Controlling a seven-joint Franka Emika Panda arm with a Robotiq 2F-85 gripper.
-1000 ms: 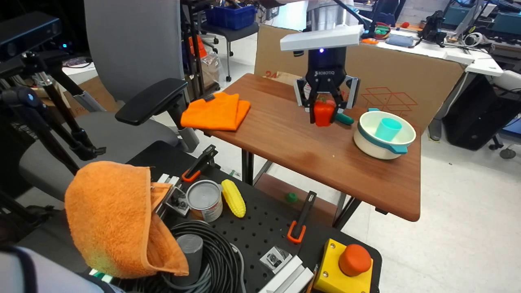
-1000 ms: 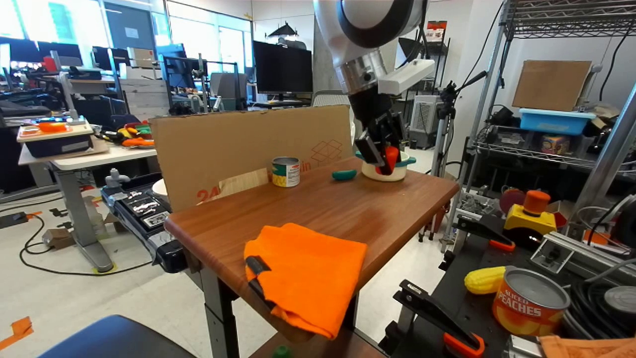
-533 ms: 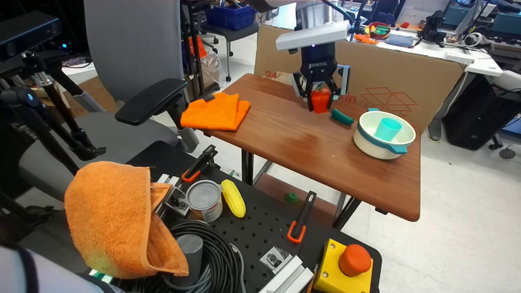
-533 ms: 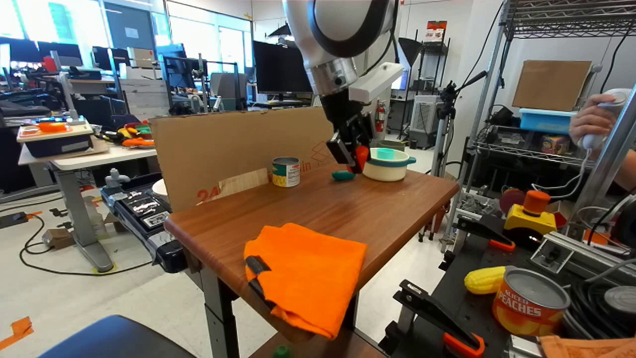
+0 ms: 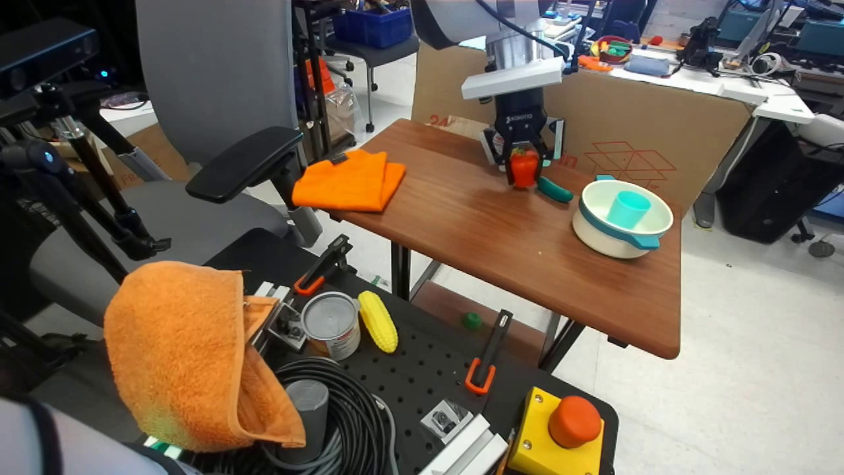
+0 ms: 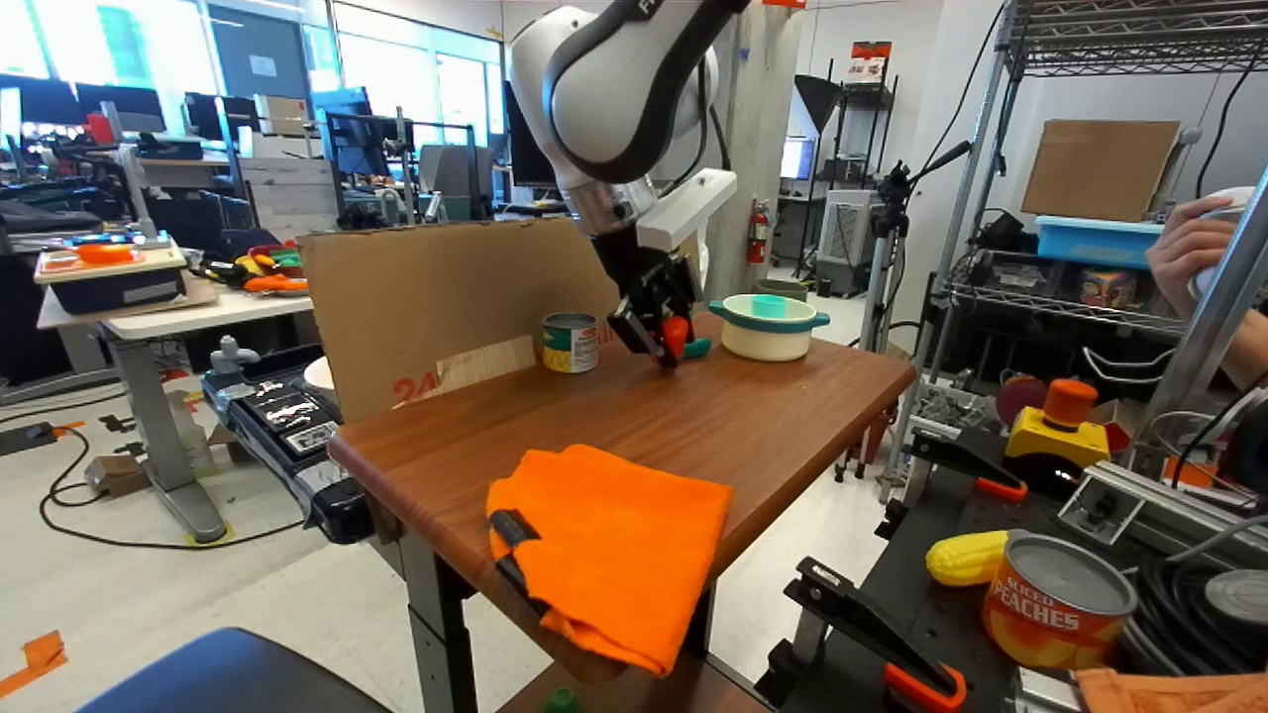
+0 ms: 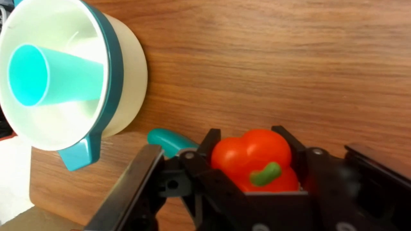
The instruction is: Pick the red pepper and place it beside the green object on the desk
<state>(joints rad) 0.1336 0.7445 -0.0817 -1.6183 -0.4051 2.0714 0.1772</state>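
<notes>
One wooden surface (image 5: 448, 204) spans the middle of both exterior views, a cardboard panel (image 5: 692, 125) standing along one long edge. A folded orange cloth (image 5: 349, 181) lies on it, left of centre in an exterior view, and a cream-and-teal pot (image 5: 597, 240) sits at the right of that frame. Just up and right of its centre, the hand (image 5: 525, 175) points down, its fingers (image 5: 509, 173) drawn in on what they hold. A tin can (image 6: 570, 347) stands near the centre of an exterior view; a turquoise cup (image 7: 70, 75) is inside the pot. Clasped between the fingers, the red pepper (image 7: 253, 154) shows at the lower middle of the wrist view; whether it touches the surface I cannot tell. Just beside it, to its left there, lies the green object (image 7: 170, 141).
</notes>
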